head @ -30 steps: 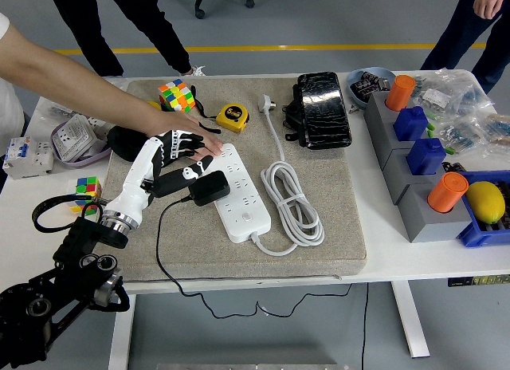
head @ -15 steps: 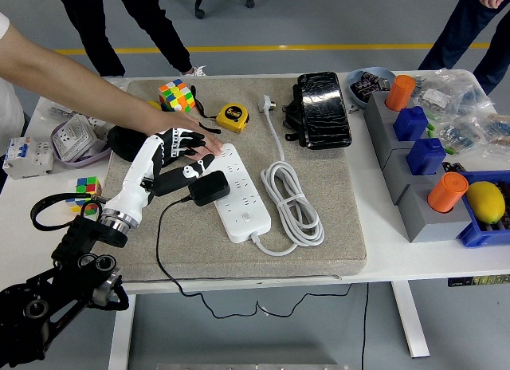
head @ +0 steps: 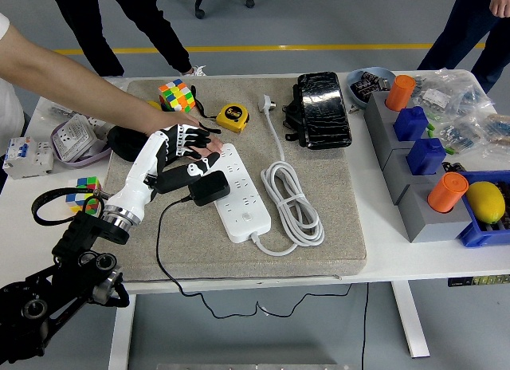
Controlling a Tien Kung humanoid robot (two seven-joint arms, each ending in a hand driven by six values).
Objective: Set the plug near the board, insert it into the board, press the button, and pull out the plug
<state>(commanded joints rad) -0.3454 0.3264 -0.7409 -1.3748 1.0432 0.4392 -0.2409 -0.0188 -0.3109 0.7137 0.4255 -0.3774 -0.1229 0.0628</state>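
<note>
- The black adapter plug [head: 209, 188], trailing a thin black cable [head: 163, 250], sits on the white rectangular power strip [head: 237, 192] near its far-left end; whether its pins are fully seated I cannot tell.
- The robot's left hand [head: 180, 147], black with white knuckle segments, hovers just beyond the plug with fingers spread and holding nothing.
- A person's hand [head: 209, 146] reaches in from the left and presses on the strip's far end, directly under the robot's fingers.
- The right arm is out of view.
- Risk 1: the 2 hands overlap, so any downward or closing move by the robot could pinch the person's fingers.
- Risk 2: pressing the button or pulling the plug could drag the light strip across the grey felt mat [head: 335, 218] if the person lets go.
- Risk 3: the cable loops near the robot's forearm and could snag, tugging the plug askew.
</note>
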